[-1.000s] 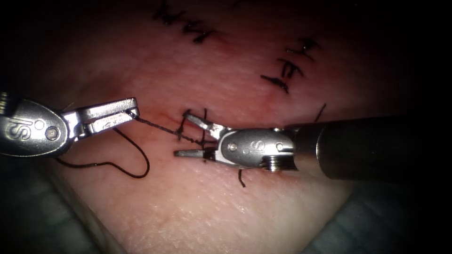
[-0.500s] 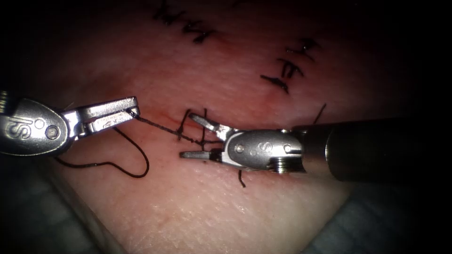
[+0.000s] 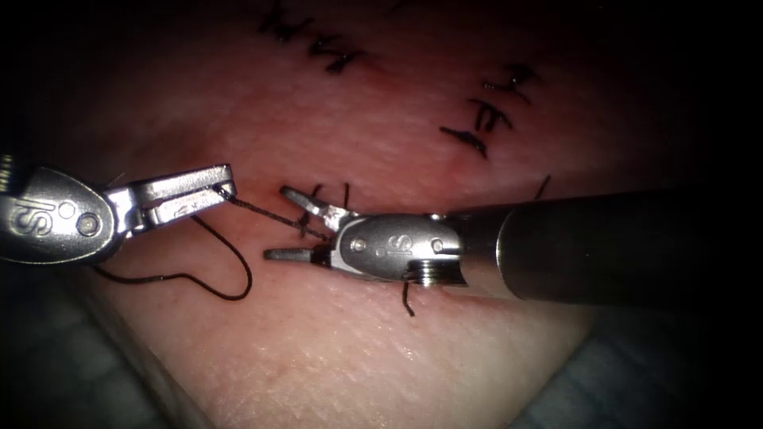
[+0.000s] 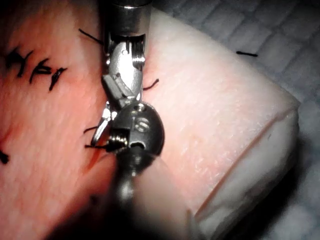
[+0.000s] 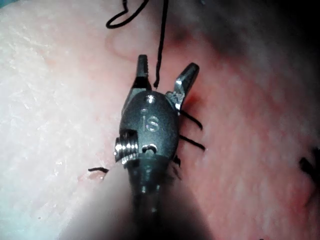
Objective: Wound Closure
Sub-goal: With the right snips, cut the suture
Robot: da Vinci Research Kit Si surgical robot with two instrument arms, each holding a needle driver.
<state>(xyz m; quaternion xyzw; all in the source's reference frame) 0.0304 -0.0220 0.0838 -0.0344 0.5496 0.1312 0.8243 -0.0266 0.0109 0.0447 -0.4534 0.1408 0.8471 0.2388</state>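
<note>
Pale tissue [image 3: 334,357], finished stitches beyond. Left tool [image 3: 225,189] clamps thread [image 3: 262,210] taut, left of cut [image 3: 318,208]. Right tool [image 3: 274,222], jaws wide, straddles thread at cut, holding nothing. Step: knotting thread, likely; needs a clean closing bite. Needle: cannot tell.

A surgical training lab: a cut block of tissue [image 4: 225,130] with dark practice stitches [image 3: 485,119] sits on a quilted cloth [image 4: 280,35], not a patient.
</note>
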